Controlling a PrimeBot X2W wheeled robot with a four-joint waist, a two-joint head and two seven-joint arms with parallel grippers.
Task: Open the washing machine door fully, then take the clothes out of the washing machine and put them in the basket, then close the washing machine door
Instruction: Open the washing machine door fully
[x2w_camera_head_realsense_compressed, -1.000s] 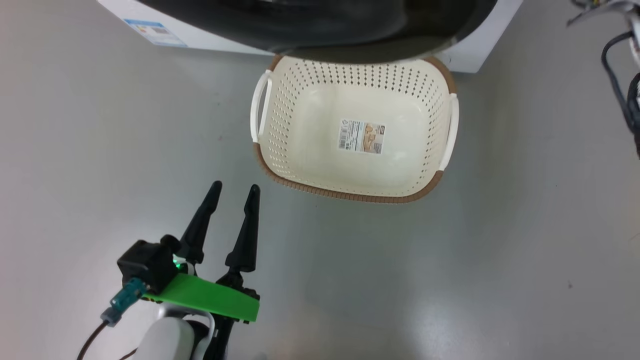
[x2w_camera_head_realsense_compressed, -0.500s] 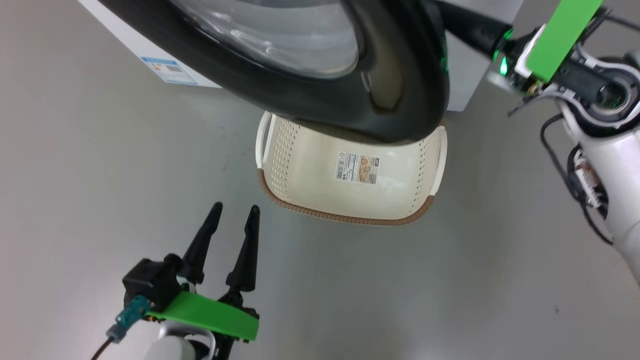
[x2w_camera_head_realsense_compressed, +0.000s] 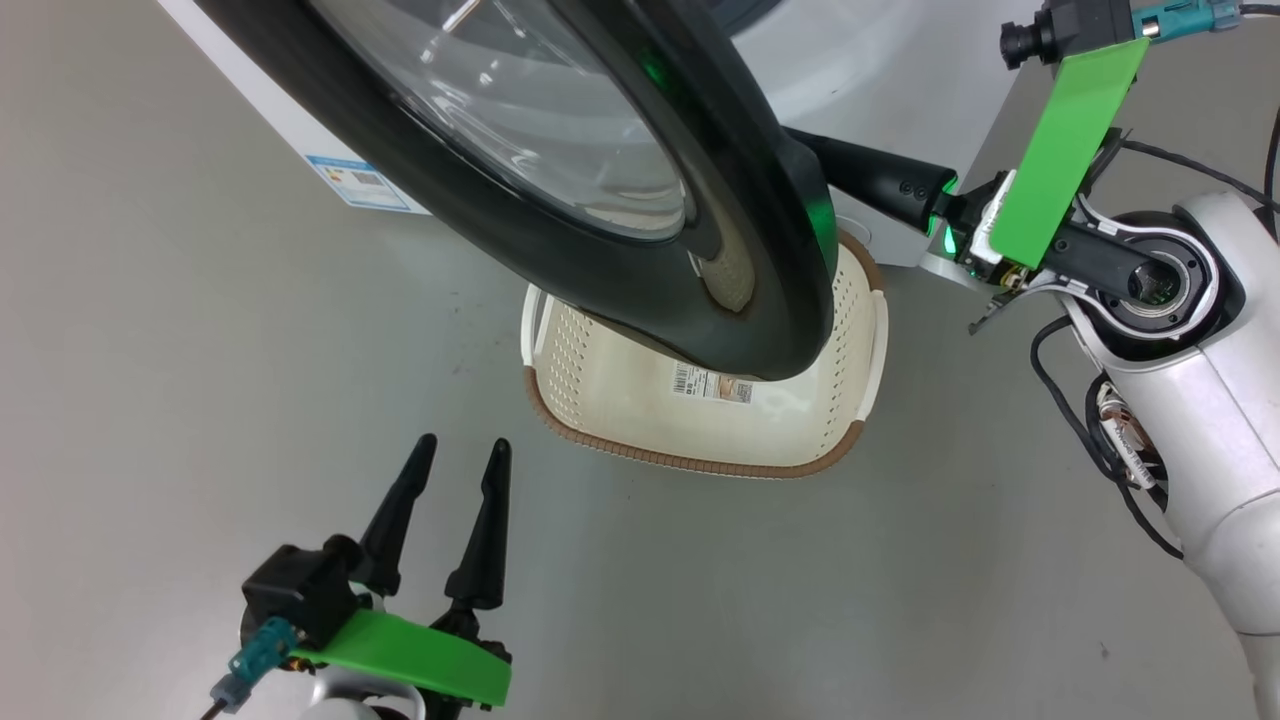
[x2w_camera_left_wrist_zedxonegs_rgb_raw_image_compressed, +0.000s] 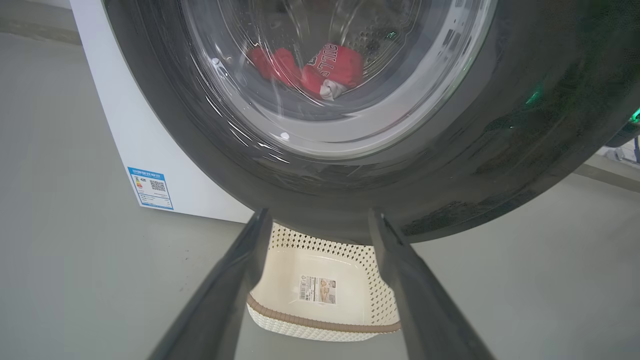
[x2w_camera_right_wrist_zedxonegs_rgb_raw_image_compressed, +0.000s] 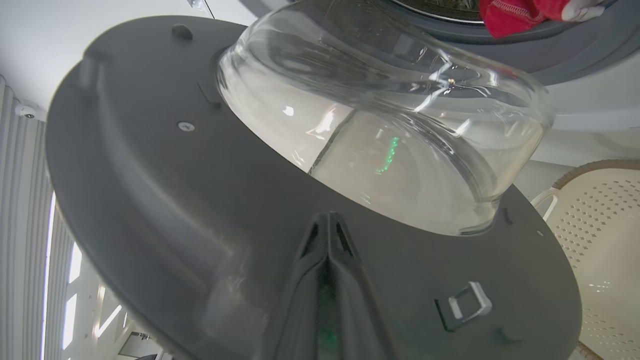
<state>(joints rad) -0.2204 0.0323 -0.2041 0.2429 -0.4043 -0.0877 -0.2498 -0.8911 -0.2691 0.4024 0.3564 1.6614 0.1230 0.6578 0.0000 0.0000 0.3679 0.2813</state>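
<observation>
Washing machine door (x2w_camera_head_realsense_compressed: 560, 270): partly open above basket (x2w_camera_head_realsense_compressed: 700, 462), right gripper (x2w_camera_right_wrist_zedxonegs_rgb_raw_image_compressed: 328, 220) (fingers pressed together) behind its inner face, apparently touching; left gripper (x2w_camera_head_realsense_compressed: 460, 455) spread wide, farther off below.

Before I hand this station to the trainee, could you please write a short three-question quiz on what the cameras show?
1. True or false: the clothes already lie in the basket.
2. Choose one: the shut right gripper is at which part of the washing machine door? A, its glossy black outer face; B, its dark grey inner side; C, its hinge.
3. Fill in: the left gripper holds nothing and its jaws stand ____.
Key: 1 false; 2 B; 3 open.
</observation>
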